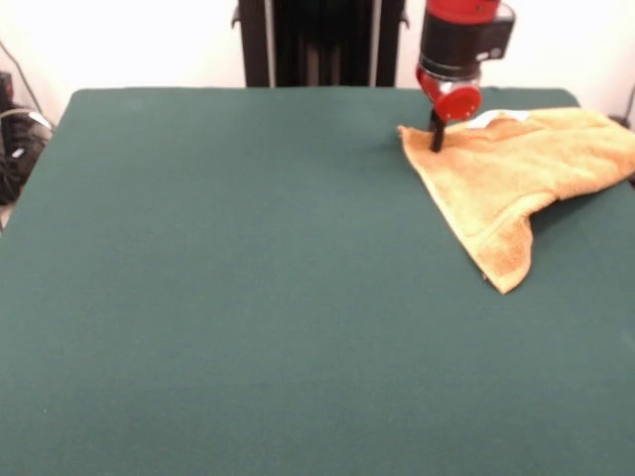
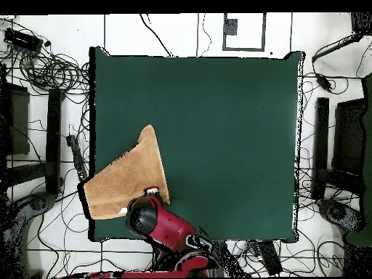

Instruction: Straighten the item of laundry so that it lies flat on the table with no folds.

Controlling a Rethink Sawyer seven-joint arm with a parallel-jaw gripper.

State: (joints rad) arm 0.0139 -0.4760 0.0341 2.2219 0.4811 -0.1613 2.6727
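Observation:
The orange-yellow towel (image 1: pixel 526 169) lies folded into a rough triangle at the far right corner of the green table (image 1: pixel 248 297). One point reaches toward the camera, and a bit of white (image 1: pixel 491 117) shows at its far edge. My gripper (image 1: pixel 437 142) points straight down and touches the towel just inside its left corner. In the overhead view the towel (image 2: pixel 127 178) lies at the table's (image 2: pixel 218 109) lower left, its narrow end at or over the left edge. My red arm (image 2: pixel 156 221) covers the gripper there.
The robot's black pedestal (image 1: pixel 317 40) stands behind the far edge. Cables and equipment (image 2: pixel 43 65) lie on the floor around the table. The towel's right end sits at the table's edge (image 1: pixel 627 164).

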